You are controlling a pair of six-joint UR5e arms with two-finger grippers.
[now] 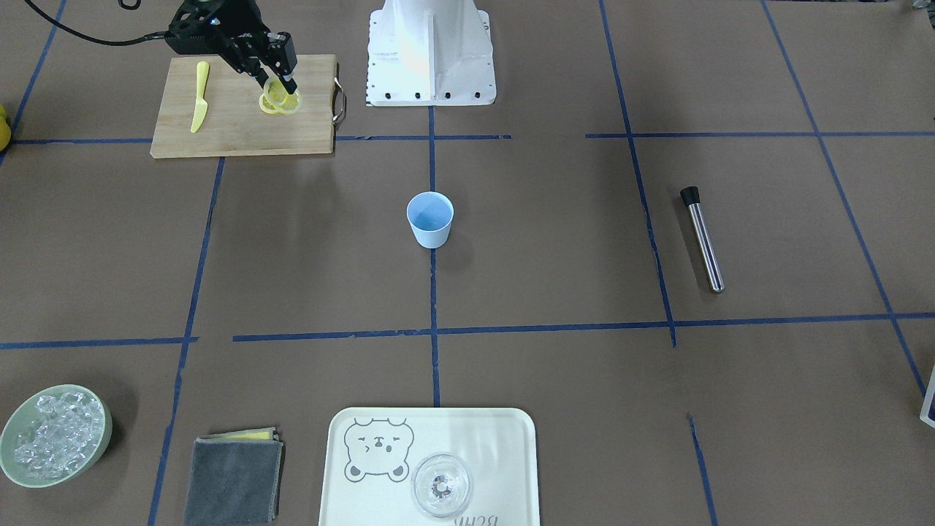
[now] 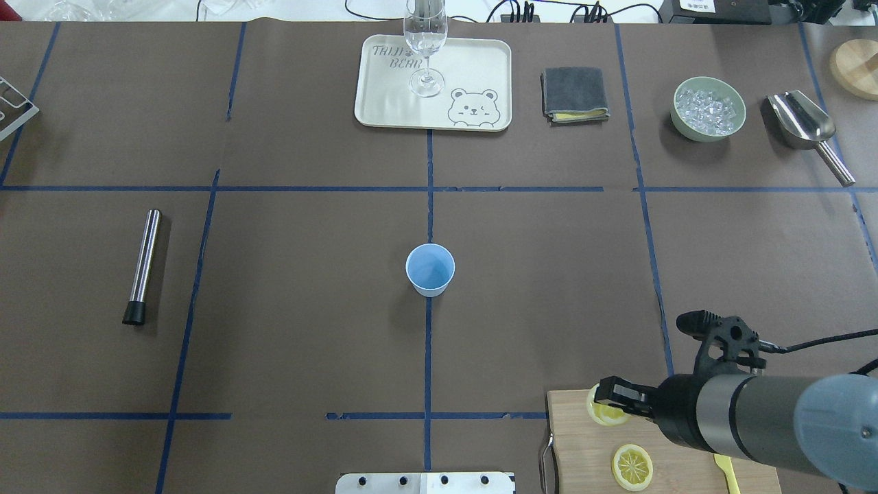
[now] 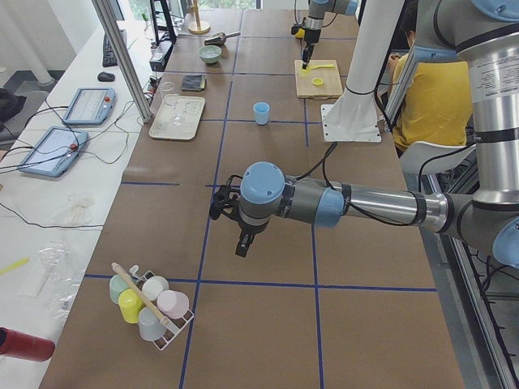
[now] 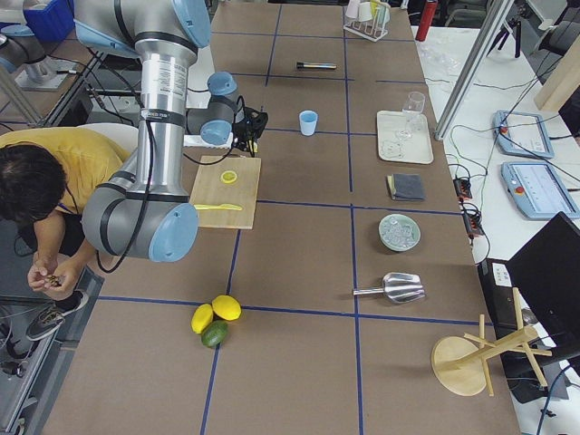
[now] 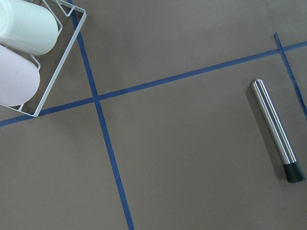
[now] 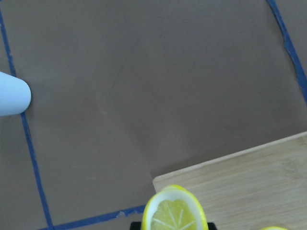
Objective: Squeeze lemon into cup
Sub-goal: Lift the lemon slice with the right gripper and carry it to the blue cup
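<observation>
Lower right of the overhead view: the right claw (image 2: 615, 399) clamps the lemon (image 2: 603, 414), which is partly hidden behind it. The cup (image 2: 430, 269) stands mid-frame. Whether the left claw (image 3: 242, 247) is apart or together cannot be told.

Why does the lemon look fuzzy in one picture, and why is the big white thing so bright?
Right wrist view: the lemon sits right up against the camera, so it looks soft. Front-facing view: light bounces off the white robot base, washing out its middle.
</observation>
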